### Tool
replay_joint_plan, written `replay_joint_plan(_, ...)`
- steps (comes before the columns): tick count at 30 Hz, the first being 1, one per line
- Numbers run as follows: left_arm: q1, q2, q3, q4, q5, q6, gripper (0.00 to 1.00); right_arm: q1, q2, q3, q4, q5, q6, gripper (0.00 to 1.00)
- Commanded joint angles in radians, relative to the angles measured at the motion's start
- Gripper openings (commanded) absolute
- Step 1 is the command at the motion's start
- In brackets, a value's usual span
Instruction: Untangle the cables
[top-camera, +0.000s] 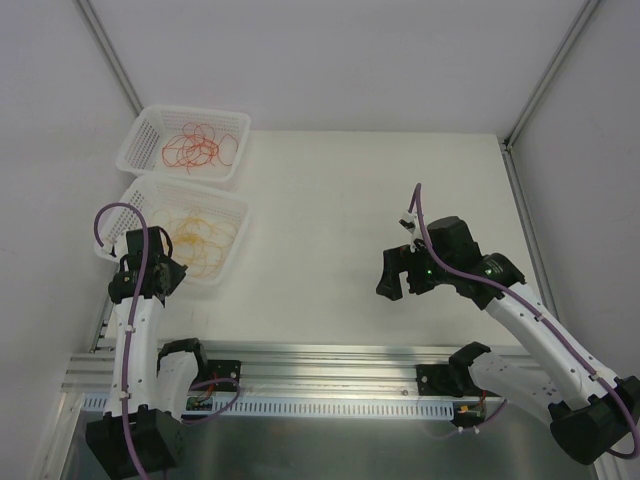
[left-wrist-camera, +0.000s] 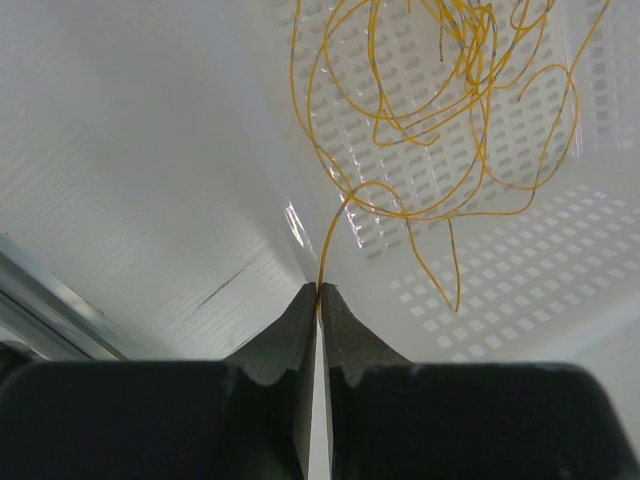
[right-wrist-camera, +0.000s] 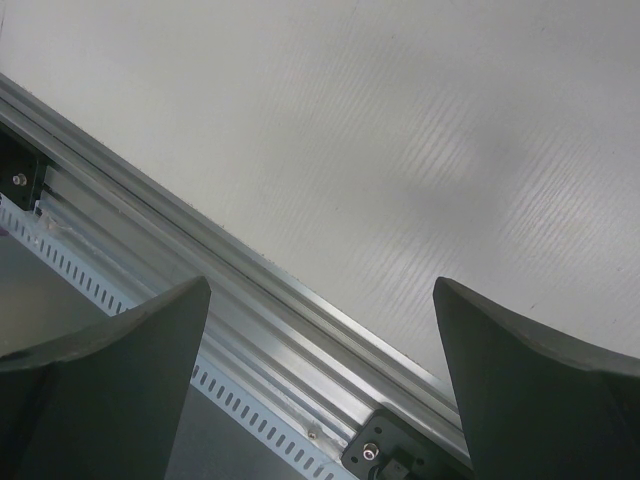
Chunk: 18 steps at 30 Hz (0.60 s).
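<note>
**Left fingers pinching a yellow strand at the near basket; right fingers apart over bare counter**

I am looking down at a white counter (top-camera: 340, 220) boxed in by pale walls (top-camera: 330, 60), with an aluminium rail (top-camera: 330, 360) running along its near edge where both arms are bolted. Two white mesh baskets sit at the far left, touching end to end. The far basket (top-camera: 140, 135) holds red cables (top-camera: 200, 148); the near basket (top-camera: 232, 245) holds the yellow cables (left-wrist-camera: 430, 110) in a loose tangle.

The left fingers (left-wrist-camera: 318, 300) are pressed together on a single yellow strand at the near wall of the near basket. The strand rises from the tips into the loops above. The right fingers (top-camera: 403, 278) stand wide apart with nothing between them, over the right half of the counter, well apart from both baskets.

From above, the left wrist covers the basket's near corner, so the pinch shows only in the wrist view. That view cuts the tangle off at the top, and I cannot trace where the held strand runs. The red cables are too small to judge for knots.
</note>
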Motion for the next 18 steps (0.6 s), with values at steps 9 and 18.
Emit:
replay_joint_plan(9, 0.004, 0.012, 0.069, -0.052, -0.035, 0.026, 0.00, 0.006, -0.004, 0.011, 0.003, -0.002, -0.017, 1.00)
replay_joint_plan(18, 0.001, 0.053, 0.248, -0.103, -0.058, 0.115, 0.00, 0.005, 0.008, 0.022, 0.008, -0.010, -0.016, 1.00)
